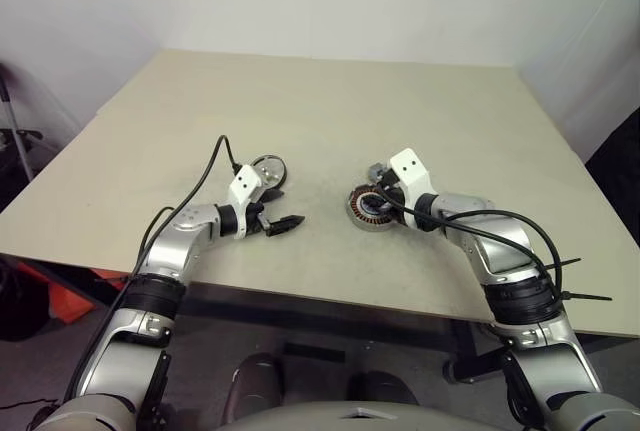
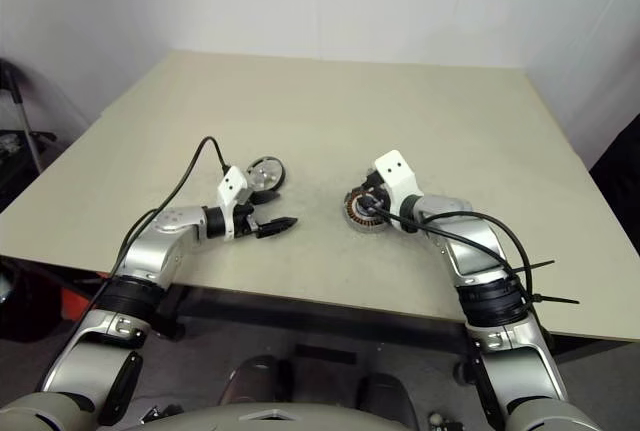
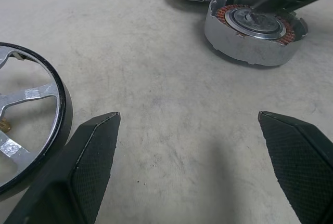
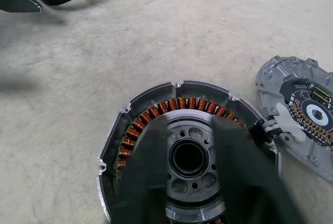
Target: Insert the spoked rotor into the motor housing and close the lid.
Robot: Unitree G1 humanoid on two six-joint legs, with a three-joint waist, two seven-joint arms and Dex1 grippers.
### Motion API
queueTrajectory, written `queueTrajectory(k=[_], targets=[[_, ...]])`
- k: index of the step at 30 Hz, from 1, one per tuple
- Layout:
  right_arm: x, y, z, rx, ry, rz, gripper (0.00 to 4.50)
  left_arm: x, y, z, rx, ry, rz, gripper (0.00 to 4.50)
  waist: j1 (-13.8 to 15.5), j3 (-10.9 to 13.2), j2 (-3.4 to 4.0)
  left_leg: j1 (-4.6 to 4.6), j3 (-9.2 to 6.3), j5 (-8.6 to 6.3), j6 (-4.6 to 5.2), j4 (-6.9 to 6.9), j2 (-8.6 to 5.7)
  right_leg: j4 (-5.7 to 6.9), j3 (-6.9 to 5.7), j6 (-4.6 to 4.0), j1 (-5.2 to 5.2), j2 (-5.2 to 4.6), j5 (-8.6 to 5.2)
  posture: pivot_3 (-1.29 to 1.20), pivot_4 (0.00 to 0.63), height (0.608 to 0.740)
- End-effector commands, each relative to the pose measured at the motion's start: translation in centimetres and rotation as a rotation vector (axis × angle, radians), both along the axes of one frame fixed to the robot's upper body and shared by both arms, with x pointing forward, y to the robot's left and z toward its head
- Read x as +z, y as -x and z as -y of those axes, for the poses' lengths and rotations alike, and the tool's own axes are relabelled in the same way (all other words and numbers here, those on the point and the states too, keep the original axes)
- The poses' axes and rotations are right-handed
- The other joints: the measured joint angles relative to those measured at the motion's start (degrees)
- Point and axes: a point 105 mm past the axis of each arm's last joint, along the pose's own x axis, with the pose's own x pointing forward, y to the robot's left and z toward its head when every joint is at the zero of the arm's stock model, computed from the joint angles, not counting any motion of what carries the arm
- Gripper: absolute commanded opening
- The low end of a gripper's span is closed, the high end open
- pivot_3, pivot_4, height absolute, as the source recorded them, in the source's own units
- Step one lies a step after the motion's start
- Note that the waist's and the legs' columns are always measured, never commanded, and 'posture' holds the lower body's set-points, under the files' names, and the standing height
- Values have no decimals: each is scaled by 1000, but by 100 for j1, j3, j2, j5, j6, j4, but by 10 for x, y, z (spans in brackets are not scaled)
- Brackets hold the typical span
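Note:
The motor housing (image 1: 370, 211), a round metal disc with copper coils (image 4: 179, 102) and a silver hub, lies on the table right of centre. My right gripper (image 1: 375, 196) hangs directly over its hub. Touching the housing's far side lies the lid (image 4: 291, 78), a grey scallop-edged plate with a small circuit board at its centre. The spoked rotor (image 3: 61, 104), a dark-rimmed ring with silver spokes, rests on the table left of centre. My left gripper (image 3: 188, 115) stands open just above the table, beside the rotor and pointing toward the housing, with nothing between its fingers.
The beige table (image 1: 330, 101) stretches far beyond the parts. Its front edge runs just under both forearms. Black cables trail from each wrist. A dark stand (image 1: 15, 141) sits off the table at the far left.

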Motion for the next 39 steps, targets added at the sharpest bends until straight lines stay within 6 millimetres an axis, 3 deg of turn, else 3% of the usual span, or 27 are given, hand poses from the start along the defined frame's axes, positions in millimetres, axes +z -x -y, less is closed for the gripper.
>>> queueTrajectory(k=[1,7,12,15,22,27,32,36,39], targets=[[18,-6,-2,2,-25,65,42,11,-2,0,-12,-1,44,4500,0,0,0,0,0,0,0,0,0,0,0,0,0,0,0,0,0,740],[10,-3,-6,10,-25,40,42,11,-2,0,-16,-6,45,4500,0,0,0,1,0,0,1,0,0,0,0,0,1,0,0,0,0,740],[-42,0,2,-38,10,-83,42,12,-3,1,-16,-7,48,4500,-11,-5,-2,3,0,0,1,2,0,0,0,0,3,0,0,0,0,740],[-31,2,-6,-10,-46,-60,42,12,-3,0,-10,-7,48,4500,-20,-10,-5,35,0,-4,6,1,1,0,0,1,28,0,-1,0,0,740],[19,-5,-13,35,-143,56,42,11,-3,-2,-2,-10,44,4500,-13,-9,-3,23,-1,-2,3,0,2,4,0,2,16,0,0,0,0,740],[31,-9,-10,30,-140,88,42,11,-3,-1,-1,-6,45,4500,-6,-9,-3,6,-1,0,1,0,1,3,0,0,2,0,0,0,0,740],[22,-10,-4,8,-114,68,42,10,-3,-2,2,-7,41,4500,-3,-9,-3,-1,0,-1,2,0,0,-3,0,-1,0,0,0,0,0,740],[-11,-4,1,-5,-65,-14,42,11,-3,-3,5,-6,40,4500,-3,-9,-3,3,0,-1,2,0,0,-2,0,-1,4,0,0,0,0,740],[-23,-2,4,-11,-36,-38,42,11,-3,-3,7,-5,38,4500,-4,-9,0,3,0,-1,1,1,-1,-1,0,0,3,0,0,0,0,740]])
